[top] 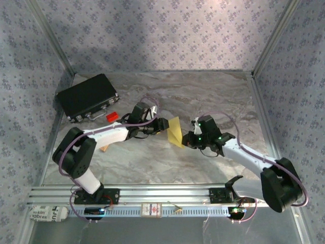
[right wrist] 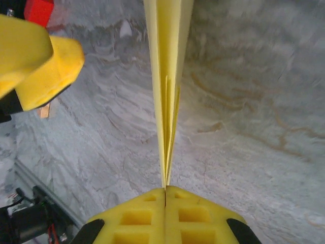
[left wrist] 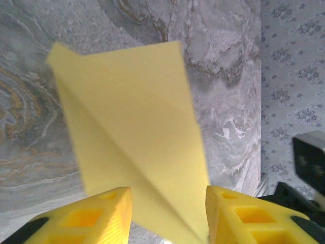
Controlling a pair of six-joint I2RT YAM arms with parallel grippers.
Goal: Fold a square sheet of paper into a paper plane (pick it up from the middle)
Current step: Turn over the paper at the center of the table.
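Open marble table (top: 213, 94) around paper plane (top: 175, 131)

The paper plane (right wrist: 167, 76) pinched in the right end effector (right wrist: 165, 192) is thin matt paper. That end effector's fingers (right wrist: 137, 216) are smooth moulded plastic, and the counter (right wrist: 244, 127) below it looks smooth and marble-patterned.

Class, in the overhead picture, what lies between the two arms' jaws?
The folded yellow paper plane lies there, between the left gripper and right gripper, in the top external view. The right jaws are shut on it.
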